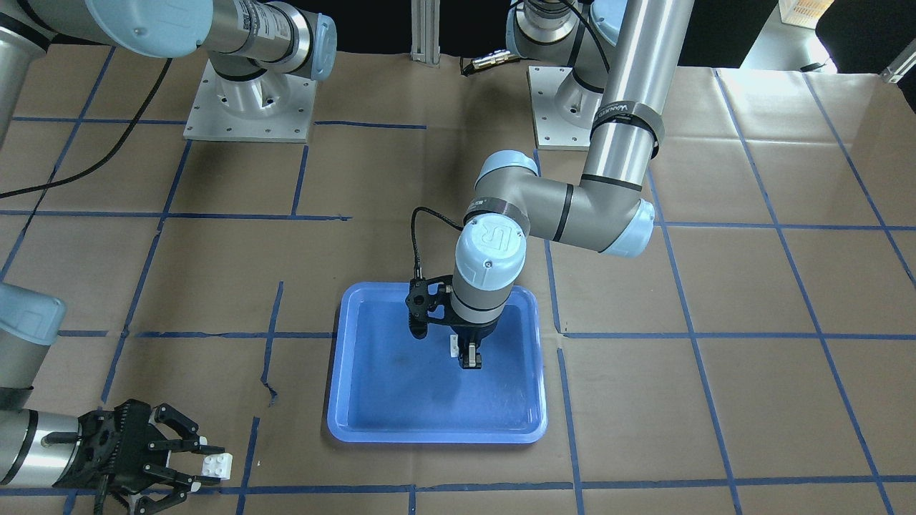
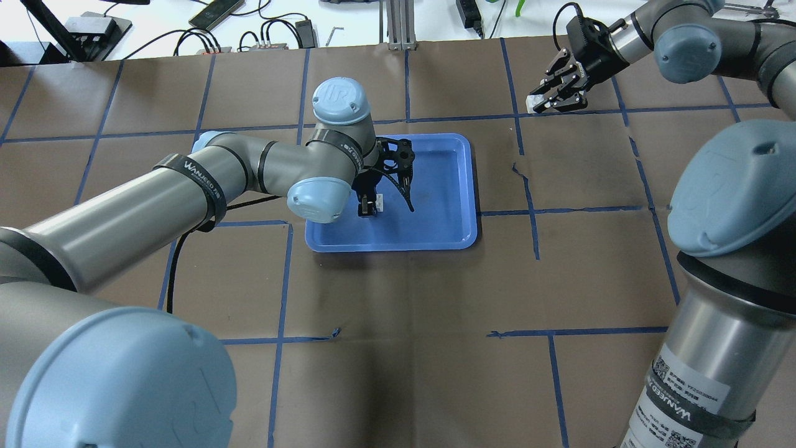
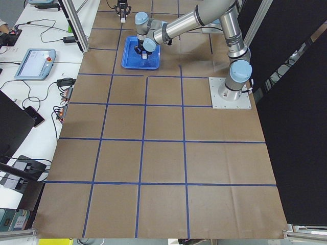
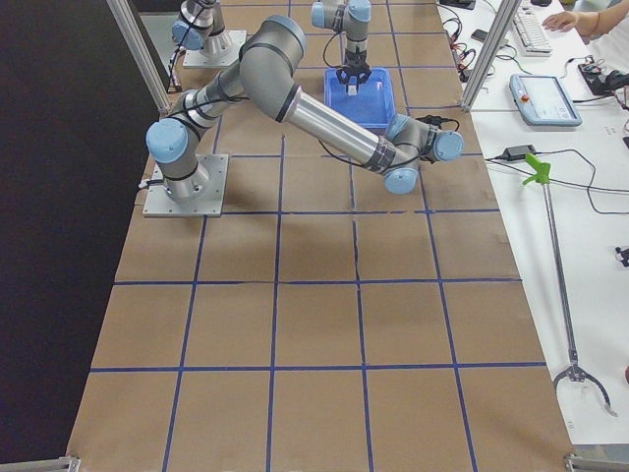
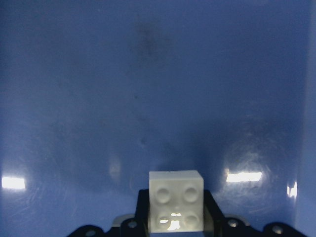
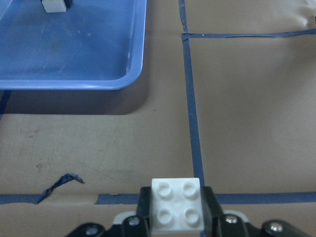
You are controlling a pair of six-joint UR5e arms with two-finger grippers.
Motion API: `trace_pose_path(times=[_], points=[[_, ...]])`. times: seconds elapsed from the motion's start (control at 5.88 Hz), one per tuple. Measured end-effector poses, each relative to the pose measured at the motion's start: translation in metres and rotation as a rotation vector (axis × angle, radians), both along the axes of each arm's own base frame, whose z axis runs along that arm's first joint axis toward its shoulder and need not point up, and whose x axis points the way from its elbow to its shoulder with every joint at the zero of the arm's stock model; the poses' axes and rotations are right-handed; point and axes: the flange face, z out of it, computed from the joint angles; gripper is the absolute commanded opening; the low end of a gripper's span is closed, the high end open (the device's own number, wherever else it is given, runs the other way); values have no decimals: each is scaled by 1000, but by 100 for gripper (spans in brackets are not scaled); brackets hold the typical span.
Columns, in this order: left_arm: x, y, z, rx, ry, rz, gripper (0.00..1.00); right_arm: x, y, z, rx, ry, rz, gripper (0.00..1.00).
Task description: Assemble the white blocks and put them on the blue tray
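Both blocks pinched, not yet joined.
The left end effector (image 1: 469, 360) pinches its white block (image 5: 176, 207) over the blue tray (image 1: 372, 400); the right end effector (image 1: 204, 463) pinches the other block (image 1: 217, 466) over the tabletop (image 1: 715, 393), well apart.

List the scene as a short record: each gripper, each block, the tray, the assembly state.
left gripper: shut on one white block, over the blue tray
right gripper: shut on other white block, over the table, off the tray
assembly: blocks apart, not joined
tray contents: no block lying free in it
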Motion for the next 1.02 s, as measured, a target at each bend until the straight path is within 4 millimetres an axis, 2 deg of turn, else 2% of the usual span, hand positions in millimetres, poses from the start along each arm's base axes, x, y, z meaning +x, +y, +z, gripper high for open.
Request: trace_pose_path(times=[0.17, 0.34, 0.51, 0.68, 1.02], points=[[0, 0, 3, -7, -1, -8, 99, 6, 15, 8, 12, 0, -29, 31], [2, -1, 14, -23, 1, -2, 99, 15, 34, 14, 14, 7, -76, 31], [10, -3, 34, -36, 2, 18, 99, 27, 54, 11, 16, 11, -113, 31], [22, -3, 64, -26, -3, 40, 99, 50, 76, 7, 14, 14, -131, 31], [49, 14, 147, 31, -18, 78, 99, 126, 115, 1, 13, 20, -132, 31]])
